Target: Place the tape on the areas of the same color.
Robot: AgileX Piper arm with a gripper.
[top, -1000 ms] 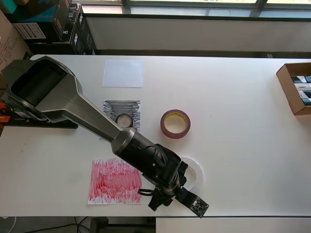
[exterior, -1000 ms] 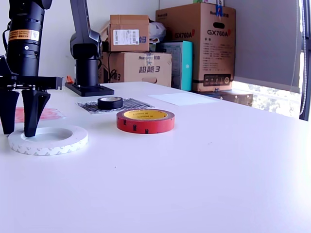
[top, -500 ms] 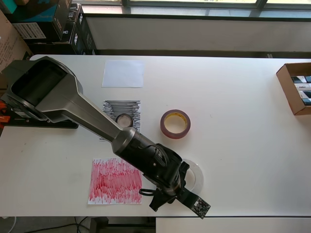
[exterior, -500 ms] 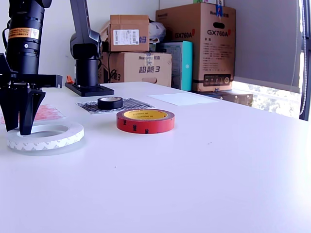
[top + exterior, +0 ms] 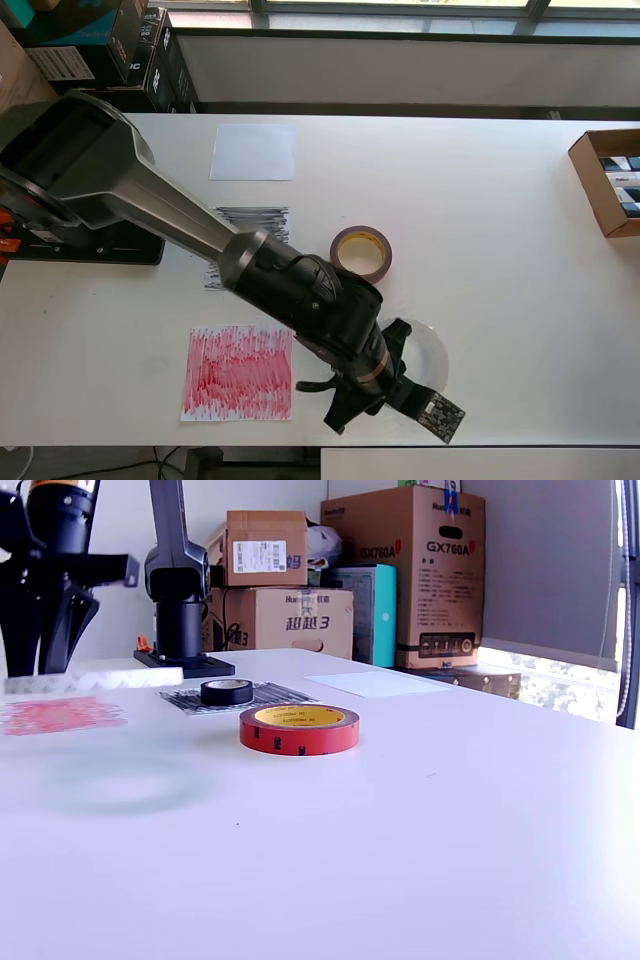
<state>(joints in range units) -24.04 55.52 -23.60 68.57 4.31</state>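
My gripper [image 5: 38, 668] is shut on the rim of the large white tape roll [image 5: 95, 680] and holds it level in the air above the table. From above, the white roll [image 5: 434, 347] pokes out to the right of the gripper [image 5: 392, 372]. The dark red roll [image 5: 361, 253] lies flat mid-table. In the exterior view the small black roll [image 5: 227, 691] sits on the black-scribbled sheet [image 5: 265, 694]; from above my arm hides it. The red-scribbled sheet [image 5: 238, 372] lies left of the gripper. The plain white sheet [image 5: 253, 151] lies at the far side.
An open cardboard box [image 5: 606, 182] sits at the overhead view's right edge. The arm's base [image 5: 183, 662] stands behind the sheets, with stacked cartons [image 5: 402, 575] beyond the table's far end. The near table edge runs just below the gripper in the overhead view.
The gripper closed on the white roll's rim and lifted it off the table, shifting slightly right in the overhead view. Only its faint shadow remains on the surface.
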